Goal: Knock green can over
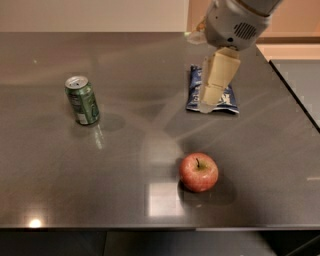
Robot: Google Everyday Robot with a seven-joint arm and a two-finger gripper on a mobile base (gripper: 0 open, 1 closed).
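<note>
Green can [82, 100] is seen upright on the bench [125, 175], left side, long axis vertical. Hand [209, 97] is held over the crisp bag [194, 90], well apart to the can's right, so a leftward sweep is needed. Hand is fully open; nothing is seen held.

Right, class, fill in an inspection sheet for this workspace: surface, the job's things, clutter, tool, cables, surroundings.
Surface: dark glossy table with light reflections on it.
Job's things: green can standing upright at the left, apart from everything else.
Clutter: blue bag lying flat, right of centre toward the back; red apple near the front, stem up.
Tool: tool hangs in front of the bag, well to the right of the can.
Cables: nothing seen.
Surroundings: pale wall behind the table.
</note>
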